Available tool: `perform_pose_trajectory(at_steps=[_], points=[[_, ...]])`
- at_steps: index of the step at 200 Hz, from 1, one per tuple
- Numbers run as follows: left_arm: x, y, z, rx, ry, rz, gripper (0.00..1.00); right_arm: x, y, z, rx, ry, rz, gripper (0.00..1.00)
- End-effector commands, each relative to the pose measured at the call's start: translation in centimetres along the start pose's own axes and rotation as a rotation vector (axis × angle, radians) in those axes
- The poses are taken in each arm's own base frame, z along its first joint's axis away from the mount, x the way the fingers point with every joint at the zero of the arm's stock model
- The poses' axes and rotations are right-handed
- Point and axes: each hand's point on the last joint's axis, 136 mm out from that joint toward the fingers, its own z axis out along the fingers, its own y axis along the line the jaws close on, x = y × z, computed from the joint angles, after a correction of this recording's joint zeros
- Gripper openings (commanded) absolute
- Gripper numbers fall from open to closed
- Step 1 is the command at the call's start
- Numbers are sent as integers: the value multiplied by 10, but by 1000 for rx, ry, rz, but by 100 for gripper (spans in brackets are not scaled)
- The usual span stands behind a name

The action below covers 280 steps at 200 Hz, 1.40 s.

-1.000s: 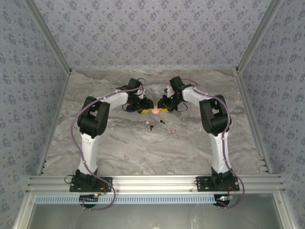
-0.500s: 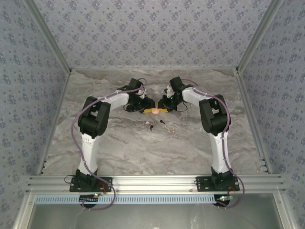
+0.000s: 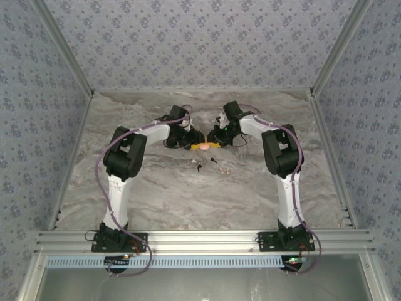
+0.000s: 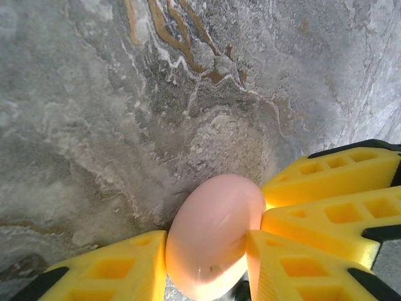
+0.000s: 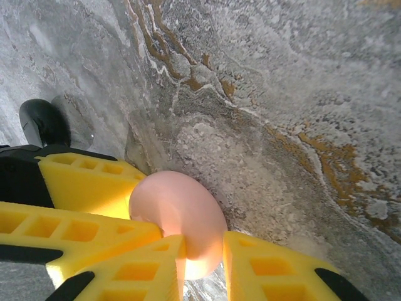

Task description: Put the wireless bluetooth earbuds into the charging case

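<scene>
A smooth pink egg-shaped charging case (image 3: 204, 146) sits closed on the marble table between both arms. In the left wrist view the case (image 4: 213, 235) is pinched between the yellow fingers of my left gripper (image 4: 207, 266), with the right gripper's fingers (image 4: 332, 188) touching it from the right. In the right wrist view my right gripper (image 5: 203, 260) is shut on the same case (image 5: 178, 210), and the left gripper's fingers (image 5: 88, 182) press in from the left. Two tiny black earbuds (image 3: 199, 167) (image 3: 213, 160) lie loose on the table just in front of the case.
Grey marbled table (image 3: 188, 194) with patterned walls on three sides and an aluminium rail (image 3: 200, 239) along the near edge. A small pale bit (image 3: 225, 168) lies to the right of the earbuds. Open table lies in front of the arms.
The left gripper has narrowed a little around the case and its wrist has edged toward it. The right arm, the case and the earbuds stay where they were.
</scene>
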Motion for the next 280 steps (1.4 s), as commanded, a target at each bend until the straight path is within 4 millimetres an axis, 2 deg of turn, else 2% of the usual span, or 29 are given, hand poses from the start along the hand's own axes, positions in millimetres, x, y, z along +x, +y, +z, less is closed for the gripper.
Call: perform_pose_trajectory(at_steps=[1,94,152,196,280], points=[[6,-3,6,28,19,-13,35,7,-12,6,9,29,39,24],[3,-13,0,68,-8,-18,34,7,-11,3,-3,26,41,27],[3,-19,-1,93,-14,-11,38,7,-8,0,-20,22,41,22],[4,-17,2,89,-12,-16,38,7,-7,-1,-28,21,41,22],[2,-26,4,132,-27,-17,35,9,-7,-2,-47,24,46,20]])
